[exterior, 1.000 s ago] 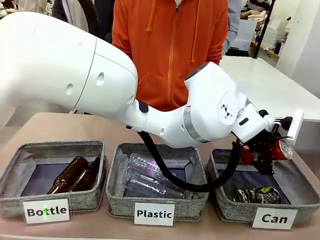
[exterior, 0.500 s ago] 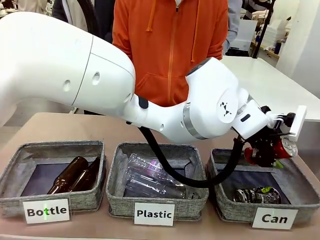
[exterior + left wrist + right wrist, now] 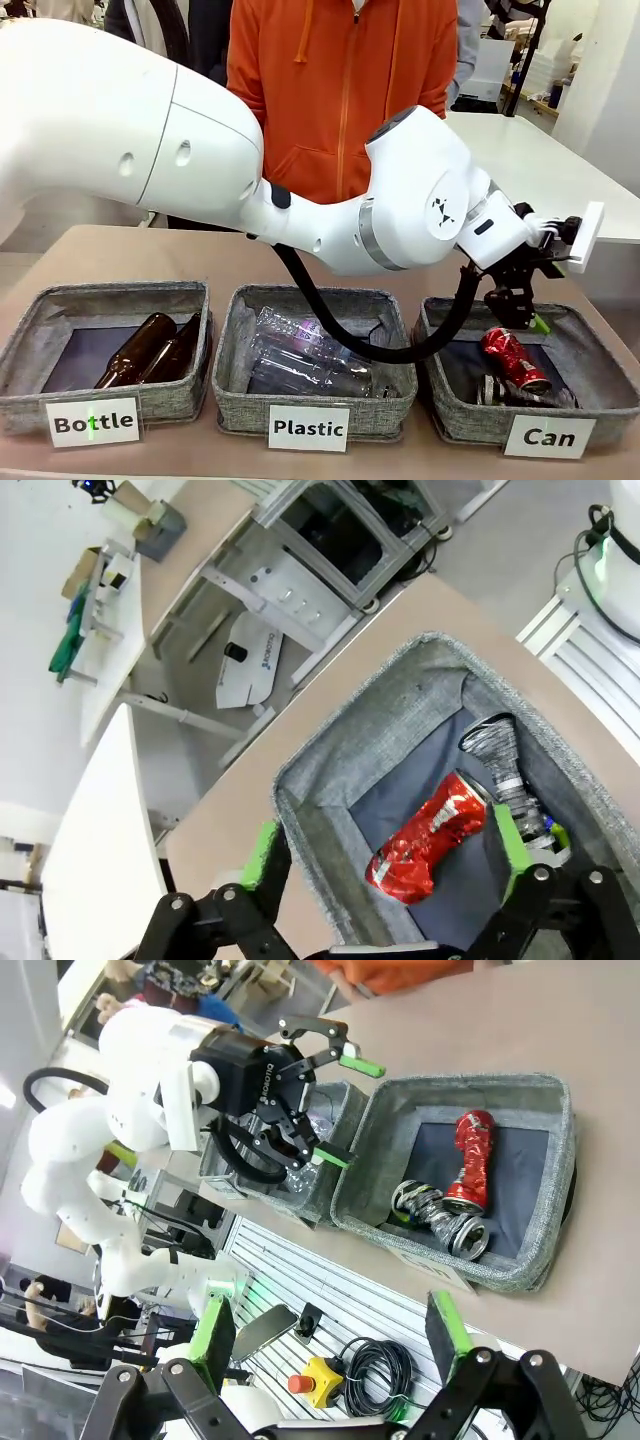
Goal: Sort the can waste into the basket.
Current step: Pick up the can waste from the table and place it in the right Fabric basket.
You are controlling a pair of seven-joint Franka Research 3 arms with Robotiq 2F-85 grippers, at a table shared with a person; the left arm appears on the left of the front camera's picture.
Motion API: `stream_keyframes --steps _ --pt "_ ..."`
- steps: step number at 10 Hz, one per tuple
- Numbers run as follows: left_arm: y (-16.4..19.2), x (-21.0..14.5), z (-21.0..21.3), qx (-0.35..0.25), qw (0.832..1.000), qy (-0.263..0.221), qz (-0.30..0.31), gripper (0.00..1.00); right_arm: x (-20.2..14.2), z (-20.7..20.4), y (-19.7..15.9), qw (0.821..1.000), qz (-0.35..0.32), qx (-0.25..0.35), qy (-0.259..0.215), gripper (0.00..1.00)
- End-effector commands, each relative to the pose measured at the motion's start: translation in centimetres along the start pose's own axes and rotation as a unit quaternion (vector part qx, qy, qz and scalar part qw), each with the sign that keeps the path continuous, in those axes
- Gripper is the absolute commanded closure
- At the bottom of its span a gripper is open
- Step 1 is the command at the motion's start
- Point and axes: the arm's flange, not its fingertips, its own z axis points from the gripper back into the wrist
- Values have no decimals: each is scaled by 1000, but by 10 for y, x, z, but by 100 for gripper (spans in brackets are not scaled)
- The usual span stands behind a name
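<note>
The grey "Can" basket (image 3: 446, 398) stands at the right end of the row. A crushed red can (image 3: 512, 358) lies inside it, leaning on a crushed dark can (image 3: 530, 394). My left gripper (image 3: 520, 310) hangs open just above the basket with nothing between its fingers. The left wrist view looks down at a slant past the open left gripper (image 3: 390, 852) at the red can (image 3: 430, 835), the dark can (image 3: 503, 765) and the basket's wall (image 3: 370, 735). My right gripper (image 3: 328, 1328) is open and far from the basket (image 3: 558, 1185), where the red can (image 3: 470, 1152) and the dark can (image 3: 438, 1215) lie.
A "Plastic" bin (image 3: 236, 385) with clear bottles stands in the middle, and a "Bottle" bin (image 3: 24, 395) with brown bottles at the left. A person in an orange hoodie (image 3: 340, 90) stands at the far side. My left arm spans the table above the bins.
My left gripper opened and let go of the red can, which dropped into the Can basket onto the dark can. The right gripper stayed open.
</note>
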Motion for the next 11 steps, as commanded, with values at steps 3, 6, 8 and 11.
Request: stream_keyframes --steps 3,6,8,11 --pt "-41 8 90 -44 996 36 62 0 0 0 0 1000 0 0 0 0" --pt "-106 -14 202 -69 990 11 121 0 63 -62 -8 996 21 58 62 0" --pt "-158 -49 273 -40 981 -42 185 0 85 -99 2 988 31 131 75 0" --pt "-253 -123 383 95 900 -118 409 0 100 -162 2 976 -7 198 90 0"
